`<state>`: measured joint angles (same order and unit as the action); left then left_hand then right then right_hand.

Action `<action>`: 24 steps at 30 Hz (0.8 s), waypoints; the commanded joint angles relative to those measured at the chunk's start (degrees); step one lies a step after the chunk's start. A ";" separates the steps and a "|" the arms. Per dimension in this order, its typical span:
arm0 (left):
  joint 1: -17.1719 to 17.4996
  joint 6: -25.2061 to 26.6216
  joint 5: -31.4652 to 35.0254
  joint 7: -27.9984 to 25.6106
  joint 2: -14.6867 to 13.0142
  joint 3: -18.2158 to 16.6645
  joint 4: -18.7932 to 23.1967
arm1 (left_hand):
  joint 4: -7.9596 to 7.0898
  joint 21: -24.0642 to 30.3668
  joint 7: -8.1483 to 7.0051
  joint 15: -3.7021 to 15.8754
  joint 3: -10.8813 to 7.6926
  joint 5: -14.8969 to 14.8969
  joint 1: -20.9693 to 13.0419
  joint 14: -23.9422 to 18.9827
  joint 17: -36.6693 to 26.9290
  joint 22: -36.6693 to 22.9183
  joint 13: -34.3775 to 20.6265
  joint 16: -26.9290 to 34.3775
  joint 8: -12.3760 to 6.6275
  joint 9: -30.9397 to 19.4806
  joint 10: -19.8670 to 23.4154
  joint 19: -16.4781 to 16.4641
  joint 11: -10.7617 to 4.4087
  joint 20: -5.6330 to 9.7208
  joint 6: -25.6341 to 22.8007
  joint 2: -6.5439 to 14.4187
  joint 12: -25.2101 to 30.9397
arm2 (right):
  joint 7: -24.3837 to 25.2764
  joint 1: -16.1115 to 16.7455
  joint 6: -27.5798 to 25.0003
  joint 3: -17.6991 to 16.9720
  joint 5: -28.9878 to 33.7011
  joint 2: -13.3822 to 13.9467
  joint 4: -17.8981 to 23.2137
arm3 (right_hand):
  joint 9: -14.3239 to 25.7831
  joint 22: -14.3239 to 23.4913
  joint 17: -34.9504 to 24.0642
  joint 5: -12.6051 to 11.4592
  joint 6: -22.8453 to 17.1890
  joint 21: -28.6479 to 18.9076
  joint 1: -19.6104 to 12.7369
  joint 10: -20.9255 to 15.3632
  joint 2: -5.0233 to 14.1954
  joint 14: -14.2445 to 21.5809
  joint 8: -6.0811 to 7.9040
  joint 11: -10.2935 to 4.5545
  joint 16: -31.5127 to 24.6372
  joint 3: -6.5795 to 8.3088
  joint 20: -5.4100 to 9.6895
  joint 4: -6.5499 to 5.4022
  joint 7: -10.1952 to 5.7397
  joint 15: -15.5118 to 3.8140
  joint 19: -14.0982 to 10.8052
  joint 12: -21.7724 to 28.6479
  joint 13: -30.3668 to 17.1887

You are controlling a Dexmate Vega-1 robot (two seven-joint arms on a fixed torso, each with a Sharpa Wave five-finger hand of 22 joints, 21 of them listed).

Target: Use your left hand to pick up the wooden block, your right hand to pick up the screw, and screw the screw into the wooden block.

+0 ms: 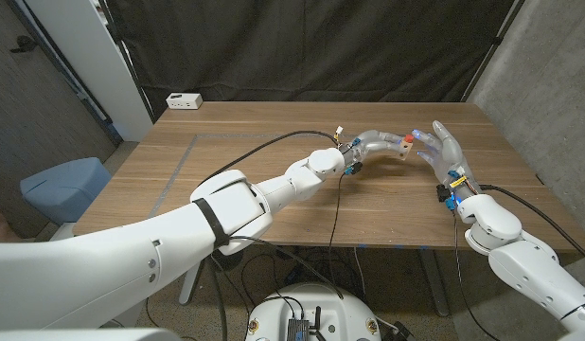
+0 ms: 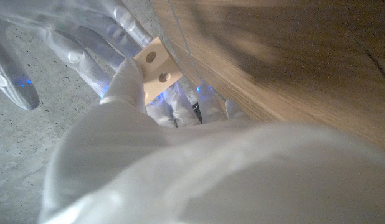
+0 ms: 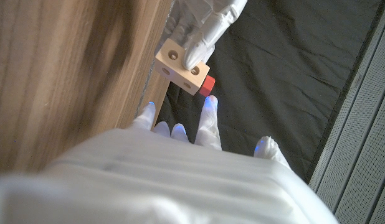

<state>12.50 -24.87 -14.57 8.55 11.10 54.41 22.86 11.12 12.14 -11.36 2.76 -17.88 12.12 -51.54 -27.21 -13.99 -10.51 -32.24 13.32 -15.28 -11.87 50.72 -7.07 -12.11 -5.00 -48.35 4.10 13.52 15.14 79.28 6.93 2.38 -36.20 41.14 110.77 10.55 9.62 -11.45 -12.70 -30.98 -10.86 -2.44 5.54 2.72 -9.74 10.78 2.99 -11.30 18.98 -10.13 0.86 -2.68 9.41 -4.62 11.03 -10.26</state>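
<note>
Over the right middle of the wooden surface (image 1: 274,133) the two arms meet. The left robot hand (image 1: 378,144) reaches in from the left and holds the wooden block (image 1: 403,147) at its fingertips, raised above the surface. A small red piece, the screw (image 1: 407,138), shows at the top of the block. The right robot hand (image 1: 441,150) stands just beside it, palm upright and fingers spread, close against the block. A white box (image 1: 184,99) sits at the far left corner. Dark cables run along both wrists.

Lab test bay: black curtain (image 1: 321,47) backdrop, bare wooden table (image 1: 236,142), loose cables (image 1: 274,251) underneath.
</note>
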 commanded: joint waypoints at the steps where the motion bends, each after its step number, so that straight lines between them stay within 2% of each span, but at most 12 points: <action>1: -0.09 -0.53 0.08 -0.01 0.30 -0.01 -0.58 | -2.38 0.05 1.72 5.55 -2.47 0.23 0.86 -0.54 -0.07 -0.20 -0.28 0.05 -0.61 -0.19 0.72 -0.65 -0.15 0.09 -4.63 2.12 0.98 | 0.87 0.14 0.66 0.13 0.62 -0.59 -0.04 | 0.14 0.16 -0.13 -0.27 0.52 -0.14 -0.11 0.79 0.52 -1.22 -0.13 0.02 -0.39 0.00 -0.22 0.13 -0.21 -0.36 -0.36 -0.23 -0.17; 11: -0.09 -0.53 0.14 0.03 0.37 0.08 -0.44 | -2.36 0.04 1.77 5.51 -2.47 0.24 0.81 -0.54 -0.07 -0.20 -0.27 0.04 -0.60 -0.18 0.66 -0.66 -0.16 0.06 -4.61 2.10 0.94 | 0.35 -0.07 0.54 0.18 0.39 -0.42 -0.37 | 0.16 0.17 -0.12 -0.27 2.64 -0.05 -0.20 1.46 0.47 -1.64 -0.70 -0.04 -0.21 -0.02 -0.35 0.21 -1.25 -0.17 -0.16 -0.40 -0.18; 15: -0.13 -0.62 0.16 0.02 0.43 0.10 -0.56 | -2.41 0.04 1.75 5.52 -2.45 0.23 0.87 -0.50 -0.08 -0.20 -0.27 0.03 -0.58 -0.18 0.66 -0.66 -0.15 0.06 -4.57 2.13 0.95 | 0.12 -0.32 0.18 0.23 0.20 -0.18 -0.42 | 0.17 0.17 -0.15 -0.27 4.61 0.02 -0.17 2.28 0.42 -1.94 -1.03 0.24 -0.13 -0.08 -0.44 0.20 -1.79 -0.20 0.05 -0.60 -0.19; 24: -0.16 -0.56 0.19 0.06 0.37 0.13 -0.37 | -2.38 0.05 1.79 5.54 -2.48 0.25 0.82 -0.57 -0.05 -0.20 -0.25 0.03 -0.59 -0.18 0.74 -0.69 -0.14 0.11 -4.58 2.12 0.97 | -0.97 -0.62 -0.88 0.26 -0.88 0.64 -0.46 | 0.18 0.18 -0.19 -0.25 6.52 0.16 -0.06 3.20 0.33 -2.50 -1.14 0.68 0.02 -0.19 -0.53 0.16 -1.74 -0.01 0.50 -0.73 -0.20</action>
<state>12.41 -25.45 -14.46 8.54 11.47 54.46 22.38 11.12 12.14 -11.36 2.76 -17.88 12.09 -51.54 -27.21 -13.83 -10.51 -32.24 13.32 -15.28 -11.83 50.62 -7.07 -12.20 -5.01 -48.35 4.10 13.52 15.16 79.01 7.16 2.56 -36.10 41.00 110.44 10.55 9.62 -11.46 -12.70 -24.92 -10.86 -2.44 8.04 2.72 -9.74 9.93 3.76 -11.30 18.99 -10.36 0.86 -4.41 9.41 -4.39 10.36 -10.25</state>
